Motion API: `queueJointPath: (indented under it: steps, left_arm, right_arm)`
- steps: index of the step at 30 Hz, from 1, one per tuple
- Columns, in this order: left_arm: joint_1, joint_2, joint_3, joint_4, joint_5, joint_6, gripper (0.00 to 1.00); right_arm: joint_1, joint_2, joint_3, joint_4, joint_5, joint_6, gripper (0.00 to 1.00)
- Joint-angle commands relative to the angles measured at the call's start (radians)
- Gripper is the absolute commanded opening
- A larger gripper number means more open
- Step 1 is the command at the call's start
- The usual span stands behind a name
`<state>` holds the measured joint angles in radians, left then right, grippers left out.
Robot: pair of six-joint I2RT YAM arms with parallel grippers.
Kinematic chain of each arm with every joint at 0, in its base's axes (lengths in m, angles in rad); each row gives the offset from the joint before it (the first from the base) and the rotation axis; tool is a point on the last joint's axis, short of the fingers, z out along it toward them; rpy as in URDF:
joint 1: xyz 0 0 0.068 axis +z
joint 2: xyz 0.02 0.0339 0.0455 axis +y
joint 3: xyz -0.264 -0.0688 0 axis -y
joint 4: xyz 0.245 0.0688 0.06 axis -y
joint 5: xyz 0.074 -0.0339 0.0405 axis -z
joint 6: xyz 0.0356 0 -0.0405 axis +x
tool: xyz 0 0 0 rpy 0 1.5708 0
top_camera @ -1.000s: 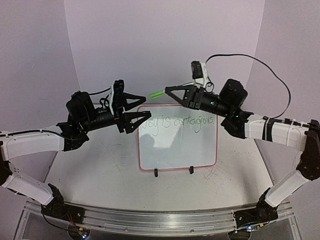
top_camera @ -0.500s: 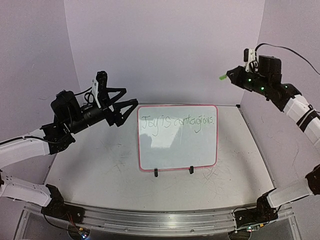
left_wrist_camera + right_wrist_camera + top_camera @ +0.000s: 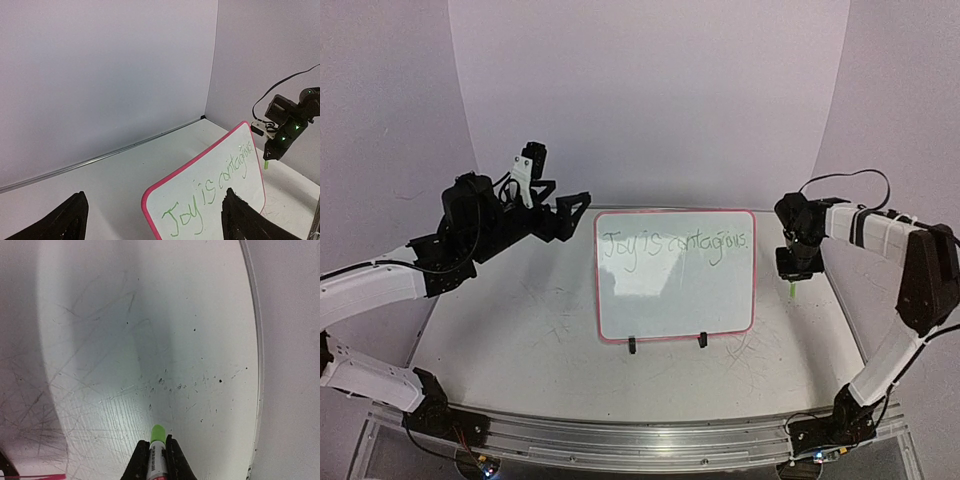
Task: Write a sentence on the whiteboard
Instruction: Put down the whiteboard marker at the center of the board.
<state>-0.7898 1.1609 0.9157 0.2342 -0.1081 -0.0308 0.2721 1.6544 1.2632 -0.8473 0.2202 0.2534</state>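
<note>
So the whiteboard [image 3: 675,295] stands between the wide-open left hand [image 3: 570,213] and the right hand [image 3: 792,274] gripping a marker [image 3: 790,291].

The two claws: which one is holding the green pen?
The right gripper, right of the whiteboard, grips the green marker, tip down; the left gripper is open, empty.

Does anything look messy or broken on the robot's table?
Nothing looks spilled or broken. The whiteboard stands upright on two small black feet with the green sentence along its top. The only messy bit is the table: thin grey scratches cross it, most near the board's feet.
</note>
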Motion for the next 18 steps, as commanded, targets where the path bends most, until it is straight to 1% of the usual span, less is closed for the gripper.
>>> queueJointPath:
  steps: [1,3,6,10,11,15,18]
  left_arm:
    - [0.004,-0.038,0.025,-0.036,-0.052,0.029,0.94]
    - [0.004,-0.065,0.016,-0.050,-0.053,0.029,0.95]
    - [0.004,-0.093,0.012,-0.080,-0.050,0.029,0.95]
    - [0.004,-0.127,0.009,-0.097,-0.038,0.017,0.95]
    - [0.004,-0.137,0.006,-0.097,-0.033,0.009,0.95]
    - [0.004,-0.164,-0.001,-0.098,-0.014,-0.023,0.96]
    - [0.004,-0.177,-0.005,-0.100,-0.005,-0.044,0.96]
  right_arm:
    - [-0.030,0.138,-0.012,0.033,-0.126,-0.072,0.00]
    - [-0.036,0.204,0.014,0.036,-0.193,-0.101,0.00]
    - [-0.041,0.287,0.097,0.007,-0.190,-0.130,0.01]
    - [-0.053,0.360,0.201,0.002,-0.203,-0.161,0.14]
    - [-0.056,0.383,0.224,0.003,-0.208,-0.167,0.16]
    - [-0.066,0.461,0.282,0.013,-0.212,-0.202,0.17]
    - [-0.071,0.486,0.308,0.034,-0.212,-0.210,0.19]
